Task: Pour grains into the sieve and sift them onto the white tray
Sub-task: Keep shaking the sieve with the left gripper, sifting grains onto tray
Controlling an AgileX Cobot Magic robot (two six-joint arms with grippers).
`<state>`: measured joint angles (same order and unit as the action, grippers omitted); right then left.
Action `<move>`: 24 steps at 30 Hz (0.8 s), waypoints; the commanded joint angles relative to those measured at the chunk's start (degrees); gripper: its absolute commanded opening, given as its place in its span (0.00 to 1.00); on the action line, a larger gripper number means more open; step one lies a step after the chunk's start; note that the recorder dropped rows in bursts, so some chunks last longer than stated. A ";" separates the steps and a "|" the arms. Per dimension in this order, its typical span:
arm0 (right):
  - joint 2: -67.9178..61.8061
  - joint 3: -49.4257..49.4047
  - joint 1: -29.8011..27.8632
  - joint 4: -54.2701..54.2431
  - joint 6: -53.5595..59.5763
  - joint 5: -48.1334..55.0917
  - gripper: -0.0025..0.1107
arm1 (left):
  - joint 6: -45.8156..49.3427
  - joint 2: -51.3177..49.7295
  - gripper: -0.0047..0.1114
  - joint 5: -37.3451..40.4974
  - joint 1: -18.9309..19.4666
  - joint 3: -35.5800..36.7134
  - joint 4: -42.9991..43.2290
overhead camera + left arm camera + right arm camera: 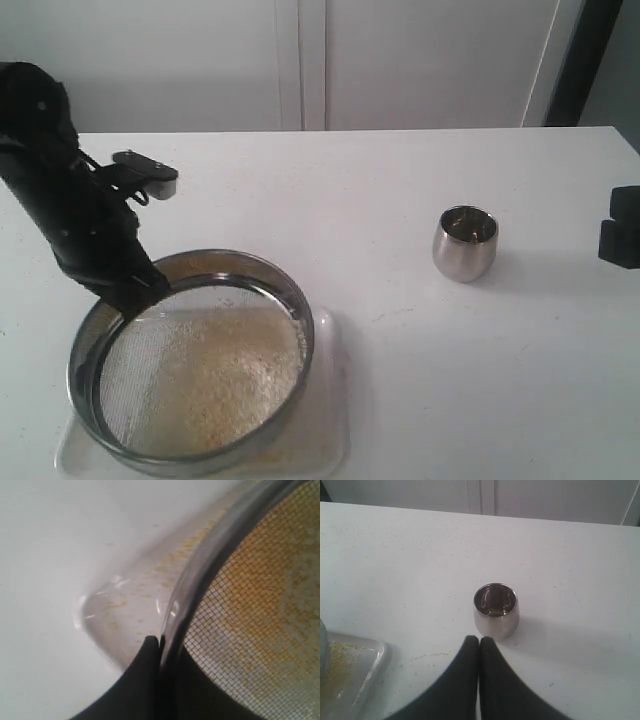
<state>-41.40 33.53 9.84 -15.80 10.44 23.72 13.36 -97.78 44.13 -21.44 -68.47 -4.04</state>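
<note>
The sieve (306, 350), wide with a steel rim, is over the white tray (336, 420). Pale yellow grains (220, 380) spread across its mesh. My left gripper (137, 293) is shut on the sieve's rim at its far left side. In the left wrist view the rim (210, 565) runs between the black fingertips (150, 647), with yellowish mesh (260, 605) on one side and the grain-speckled tray (125, 605) on the other. My right gripper (479, 640) is shut on nothing, high above the table and well to the right of the small steel cup (495, 611). I cannot tell whether the sieve rests on the tray.
The steel cup (465, 242) stands upright on the white table right of centre. My right arm (622, 228) shows only at the right edge. A tray corner (355, 665) carries scattered grains (332, 665). A white wall runs behind the table.
</note>
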 commanded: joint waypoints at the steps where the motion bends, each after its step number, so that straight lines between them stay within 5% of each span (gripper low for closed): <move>1: 0.29 -0.28 -0.13 0.42 0.04 -0.30 0.02 | -3.63 0.82 0.04 5.41 1.50 -0.16 4.41; 6: 0.29 -0.51 -0.13 0.80 0.04 -0.12 0.02 | 3.36 0.45 0.04 1.40 0.43 -0.16 -7.14; 11: 0.29 -0.74 -0.13 0.68 0.04 -0.63 0.02 | -0.20 1.12 0.04 4.52 4.84 -0.16 -2.04; 17: 0.29 -0.84 -0.13 0.67 0.04 -1.25 0.02 | 4.94 0.74 0.04 5.11 -0.74 0.41 -4.45; 20: 0.29 -0.84 -0.13 0.67 0.04 -1.03 0.02 | 0.70 1.92 0.04 5.38 3.87 0.56 0.66; 24: 0.29 -0.84 -0.13 0.67 0.04 -0.82 0.02 | 8.43 2.17 0.04 1.25 2.19 1.68 -12.84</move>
<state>-41.41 32.96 9.84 -15.47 10.44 23.43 17.33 -96.68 46.56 -17.76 -67.52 -7.53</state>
